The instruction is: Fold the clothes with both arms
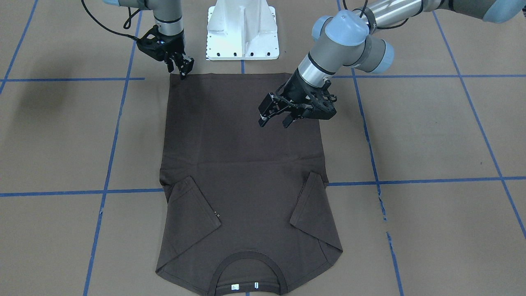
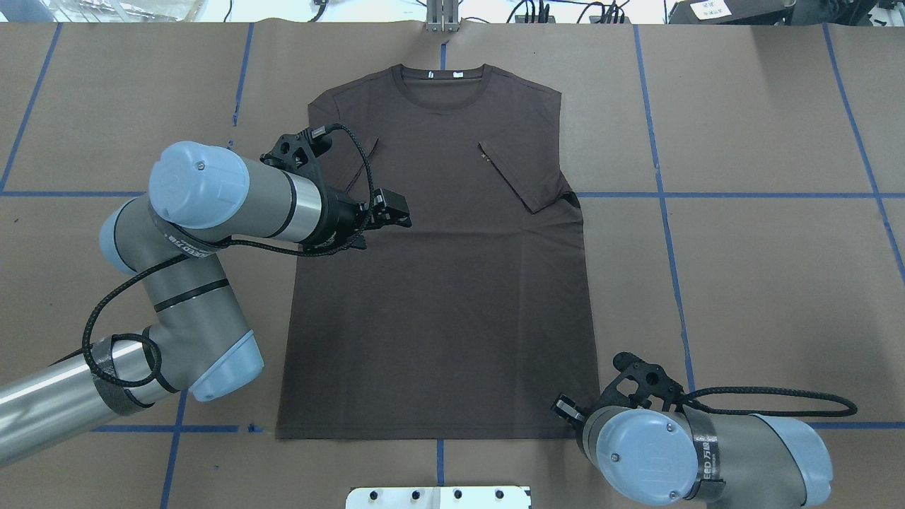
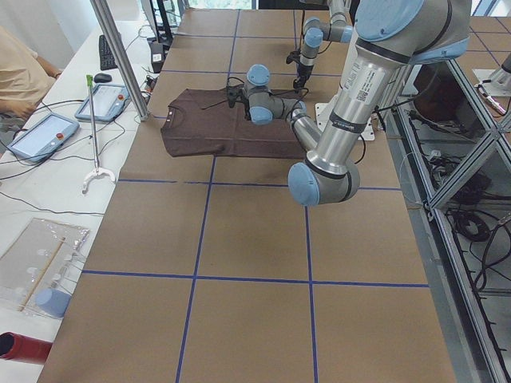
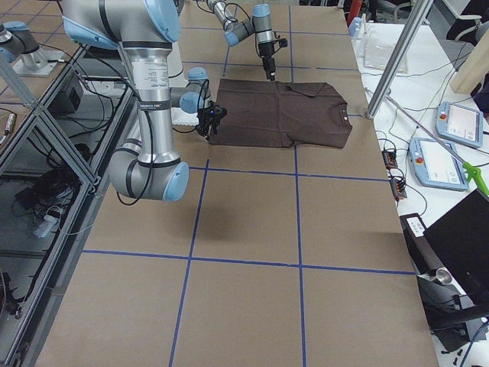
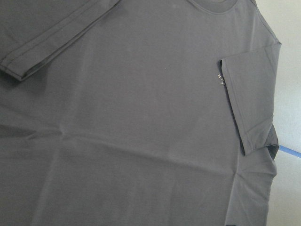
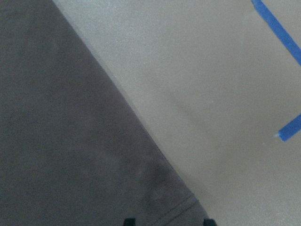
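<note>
The dark brown T-shirt (image 1: pixel 242 172) (image 2: pixel 438 283) lies flat on the brown table, collar away from the robot and hem toward it. Both sleeves are folded in over the body. Small pale lettering (image 5: pixel 220 80) shows beside one folded sleeve. My left gripper (image 1: pixel 275 120) (image 2: pixel 397 215) hovers open above the shirt's middle on my left side, holding nothing. My right gripper (image 1: pixel 183 70) (image 2: pixel 564 408) is down at the hem corner on my right side. In the right wrist view its two fingertips (image 6: pixel 129 221) stand apart on either side of that corner of cloth (image 6: pixel 70 141).
The white pedestal base (image 1: pixel 242 33) stands just behind the hem. Blue tape lines (image 1: pixel 111 152) grid the table. Side benches hold tablets (image 3: pixel 40 136) (image 4: pixel 462 122), a metal pole (image 3: pixel 120 56) rises near the collar, and a person (image 3: pixel 20 76) sits at the far edge.
</note>
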Tool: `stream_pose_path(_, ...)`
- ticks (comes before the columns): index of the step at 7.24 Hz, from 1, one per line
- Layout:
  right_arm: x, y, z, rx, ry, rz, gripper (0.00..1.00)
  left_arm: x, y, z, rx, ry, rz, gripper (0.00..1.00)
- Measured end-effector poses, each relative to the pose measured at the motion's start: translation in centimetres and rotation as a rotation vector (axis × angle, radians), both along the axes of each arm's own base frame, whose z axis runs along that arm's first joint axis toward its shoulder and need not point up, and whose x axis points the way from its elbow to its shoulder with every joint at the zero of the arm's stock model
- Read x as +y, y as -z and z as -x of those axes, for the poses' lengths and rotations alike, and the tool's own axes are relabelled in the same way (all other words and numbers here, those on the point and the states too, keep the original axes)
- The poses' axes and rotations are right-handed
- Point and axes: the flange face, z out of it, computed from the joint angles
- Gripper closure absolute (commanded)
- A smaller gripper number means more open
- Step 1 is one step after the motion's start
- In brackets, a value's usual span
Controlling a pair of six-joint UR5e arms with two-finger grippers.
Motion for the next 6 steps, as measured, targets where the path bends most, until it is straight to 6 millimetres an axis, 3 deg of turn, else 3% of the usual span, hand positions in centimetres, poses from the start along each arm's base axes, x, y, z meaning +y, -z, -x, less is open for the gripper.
stream_pose_path(2, -0.40, -0.57, 0.22, 0.014, -0.001, 0.000, 0.47, 0.02, -0.48, 0.04, -0.006, 0.001, 0.004, 0.13)
stream_pose_path(3, -0.55, -0.74, 0.25, 0.018, -0.002, 0.000, 0.89, 0.04, -0.52, 0.03, -0.007, 0.001, 0.004, 0.13)
stream_pose_path(4, -0.66, -0.78, 0.24, 0.019, -0.004, 0.000, 1.00, 0.07, -0.54, 0.01, -0.007, 0.000, 0.004, 0.13)
stream_pose_path(6, -0.78, -0.97, 0.21, 0.022, -0.007, 0.002, 1.00, 0.09, -0.54, -0.01, -0.007, 0.000, 0.004, 0.13)
